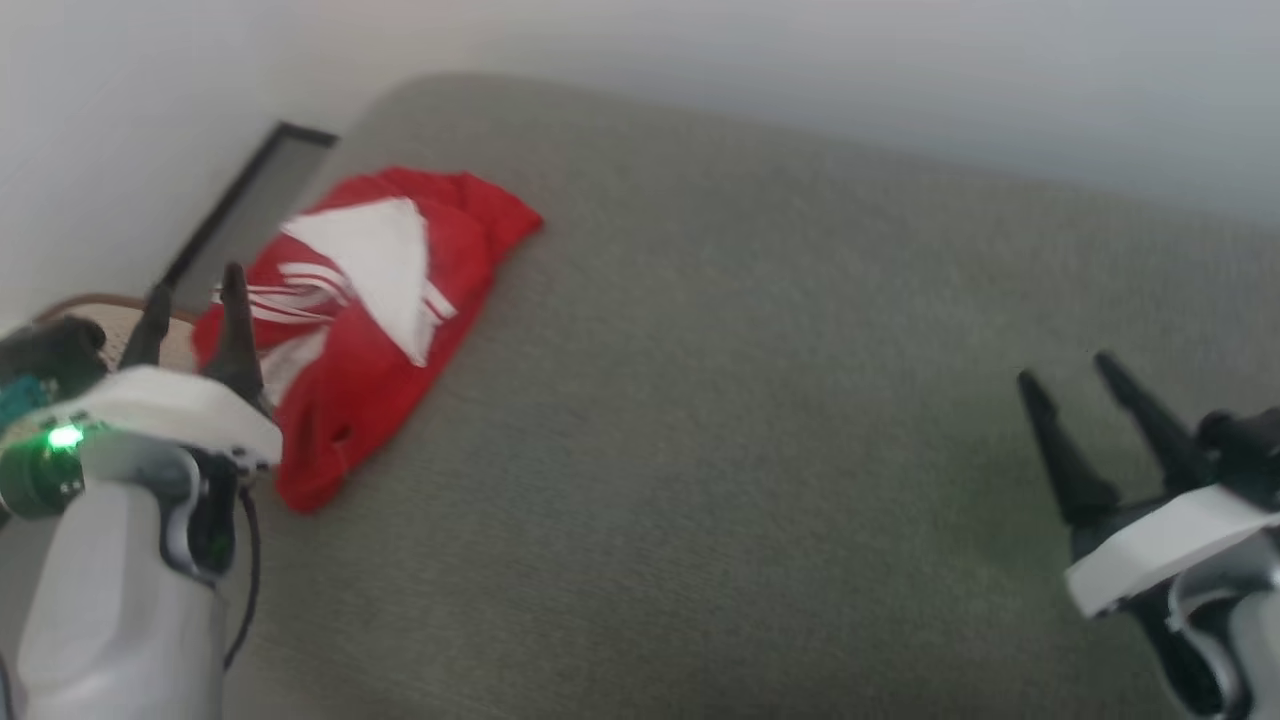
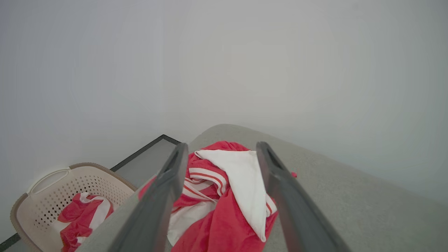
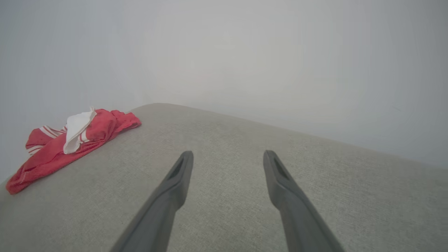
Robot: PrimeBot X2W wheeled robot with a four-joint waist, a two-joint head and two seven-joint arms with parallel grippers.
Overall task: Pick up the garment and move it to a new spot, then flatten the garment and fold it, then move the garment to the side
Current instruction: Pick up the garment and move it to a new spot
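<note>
On my head view the garment (image 1: 370,340) lies crumpled at about ten o'clock on the grey upholstered surface (image 1: 750,450), near its far left corner, with a white sleeve folded over the red and striped trim beside it. My left gripper (image 1: 196,280) sits at eight o'clock, fingers spread and empty, tips at the garment's left edge; from here I cannot tell whether they touch it. The left wrist view gives me more: the left gripper (image 2: 222,144) is wide open with the garment (image 2: 217,224) framed between its fingers and nothing held. At seven o'clock a pale perforated basket (image 2: 87,178) stands off the surface's edge with another red-and-white cloth (image 2: 80,213) inside; the head view gives me that basket as a beige sliver. My right gripper (image 1: 1066,369) is at four o'clock, well apart from the garment. On the right wrist view the right gripper (image 3: 228,152) is spread wide over bare upholstery, holding nothing, with the garment (image 3: 42,161) at nine o'clock.
</note>
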